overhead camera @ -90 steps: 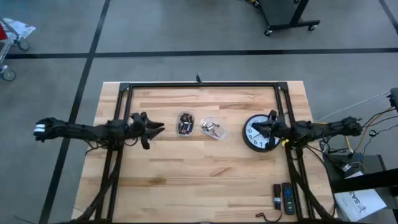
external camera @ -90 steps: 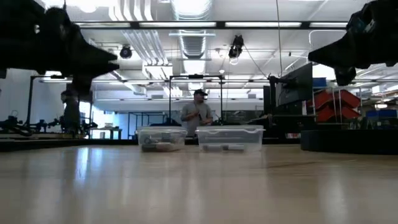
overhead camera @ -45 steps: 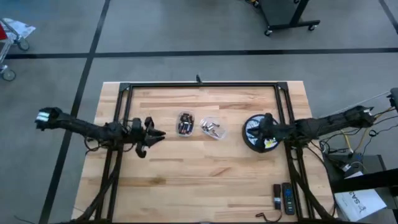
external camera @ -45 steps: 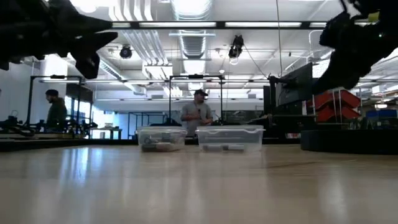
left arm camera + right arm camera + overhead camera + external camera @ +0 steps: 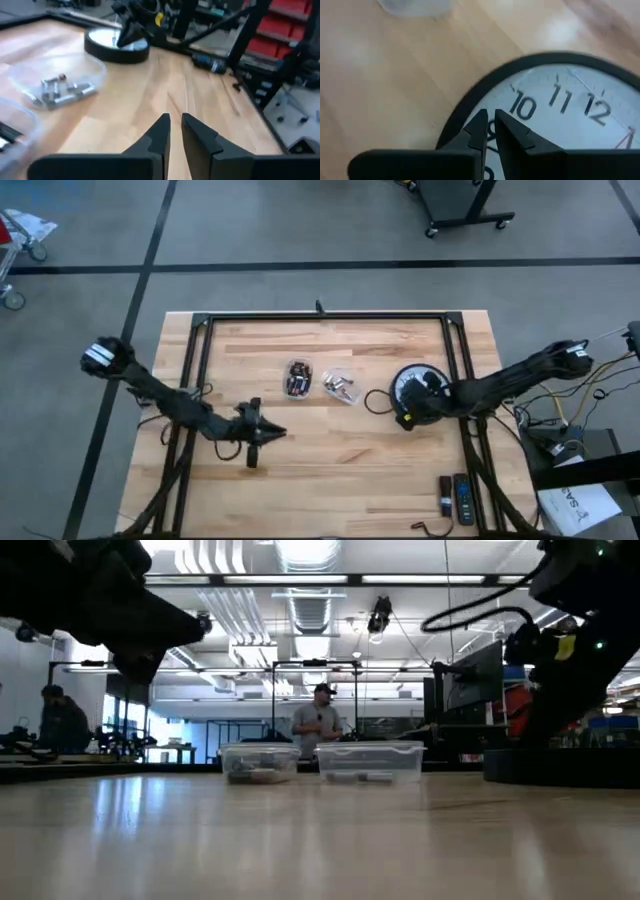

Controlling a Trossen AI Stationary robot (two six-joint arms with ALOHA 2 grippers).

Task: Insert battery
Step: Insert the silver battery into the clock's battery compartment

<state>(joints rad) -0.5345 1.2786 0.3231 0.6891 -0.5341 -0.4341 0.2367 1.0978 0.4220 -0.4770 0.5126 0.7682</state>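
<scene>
A round black-rimmed wall clock (image 5: 422,387) lies face up on the table's right part, also seen in the right wrist view (image 5: 570,105) and the low view (image 5: 565,766). My right gripper (image 5: 404,417) is shut and hangs over the clock's near-left rim, by the 9 and 10 (image 5: 491,120). Two clear tubs stand at the table's middle: one with dark batteries (image 5: 298,380), one with silver batteries (image 5: 341,388). My left gripper (image 5: 268,436) is shut above bare wood, nearer the front edge than the tubs (image 5: 175,125). My right gripper points down at a slant over the clock's rim (image 5: 465,107) beside the 9 and 10. I cannot tell whether its fingertips touch the clock.
Two remote controls (image 5: 455,496) lie near the table's front right corner. A black frame (image 5: 320,317) runs along the far edge and down both sides. Bare wood lies between my left gripper and the clock. People stand in the room beyond the table (image 5: 318,723).
My left gripper has gone toward the table's near edge and somewhat right, away from the tubs. My right gripper has gone down and toward the clock's near-left rim, tipping its fingers downward. The clock and tubs have stayed put.
</scene>
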